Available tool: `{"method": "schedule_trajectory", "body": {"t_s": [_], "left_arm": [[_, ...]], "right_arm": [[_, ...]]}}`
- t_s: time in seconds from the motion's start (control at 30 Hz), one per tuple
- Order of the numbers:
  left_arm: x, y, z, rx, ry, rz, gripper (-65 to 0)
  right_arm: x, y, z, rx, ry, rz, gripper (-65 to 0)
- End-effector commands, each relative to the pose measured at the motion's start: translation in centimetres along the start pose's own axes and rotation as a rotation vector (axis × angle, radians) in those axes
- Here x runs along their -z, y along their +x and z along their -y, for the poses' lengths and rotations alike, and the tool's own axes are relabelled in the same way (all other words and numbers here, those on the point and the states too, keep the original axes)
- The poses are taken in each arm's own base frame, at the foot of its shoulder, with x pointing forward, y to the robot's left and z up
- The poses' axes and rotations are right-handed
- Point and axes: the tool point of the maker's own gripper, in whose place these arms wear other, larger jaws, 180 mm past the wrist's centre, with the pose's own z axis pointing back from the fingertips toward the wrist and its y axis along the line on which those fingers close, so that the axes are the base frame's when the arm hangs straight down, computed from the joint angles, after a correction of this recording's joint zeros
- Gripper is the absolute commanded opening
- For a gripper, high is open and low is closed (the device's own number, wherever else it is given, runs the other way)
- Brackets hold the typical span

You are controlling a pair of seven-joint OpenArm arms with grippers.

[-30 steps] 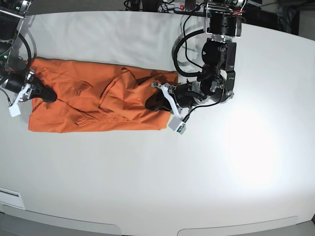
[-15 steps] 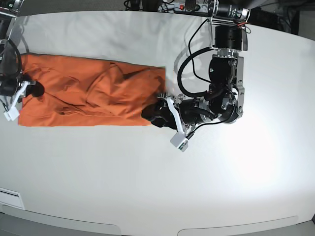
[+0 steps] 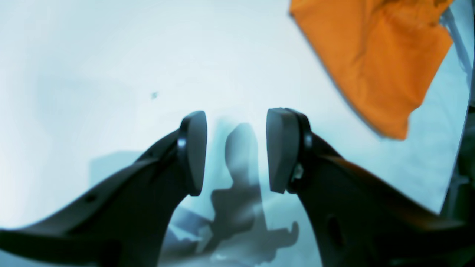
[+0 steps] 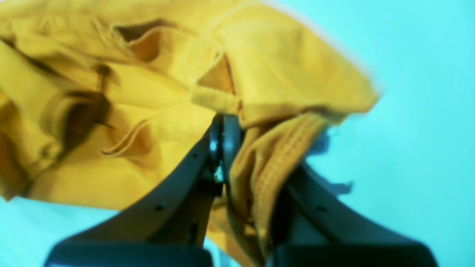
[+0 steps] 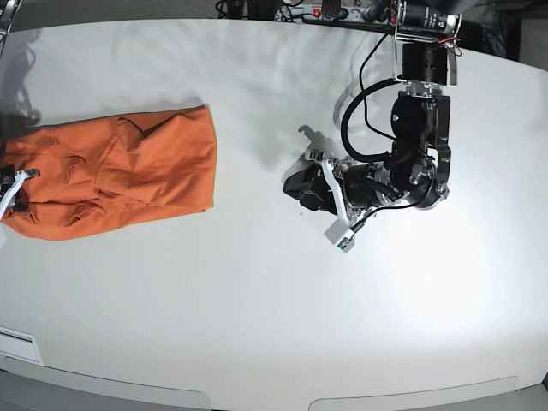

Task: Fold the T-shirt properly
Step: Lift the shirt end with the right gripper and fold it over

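Observation:
The orange T-shirt lies bunched and partly folded on the left of the white table. My right gripper sits at its left end, at the frame's edge. In the right wrist view that gripper is shut on a hemmed fold of the T-shirt. My left gripper hovers over bare table to the right of the shirt, well apart from it. Its fingers stand open with nothing between them, and a T-shirt corner shows at the upper right.
Black cables and a power strip run along the table's back edge. The left arm's column and looped cable stand at the back right. The table's front edge curves along the bottom.
The left gripper opened, let go of the shirt's right end and drew off to the right. The right gripper pulled the shirt leftward, so it now lies shorter and bunched.

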Motion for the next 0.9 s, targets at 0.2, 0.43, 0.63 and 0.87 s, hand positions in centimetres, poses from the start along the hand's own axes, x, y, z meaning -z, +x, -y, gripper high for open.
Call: {"method": "schedule_trajectory", "body": {"t_s": [0.2,0.43,0.63,0.87], "left_arm": [[-1.2,1.5,-0.8,0.037,0.021,0.034,-36.7],[-1.2,1.7,-0.5,0.033,0.007,0.043,-36.7],[-1.2,1.9,-0.5,0.032,0.005,0.054,-36.7],[-1.2,1.9,-0.5,0.031,0.005,0.056,-36.7]], "right_arm": [[-4.2,5.8,-3.4,-0.124,0.015,0.200,-65.0],[-4.1,4.7,-12.3,-0.111,0.360,0.293,-65.0],[-4.1,5.0,-17.4,-0.024,0.545,0.378,-65.0],[-4.6,5.5,-21.2,0.048,0.677,0.446,-65.0]]}}
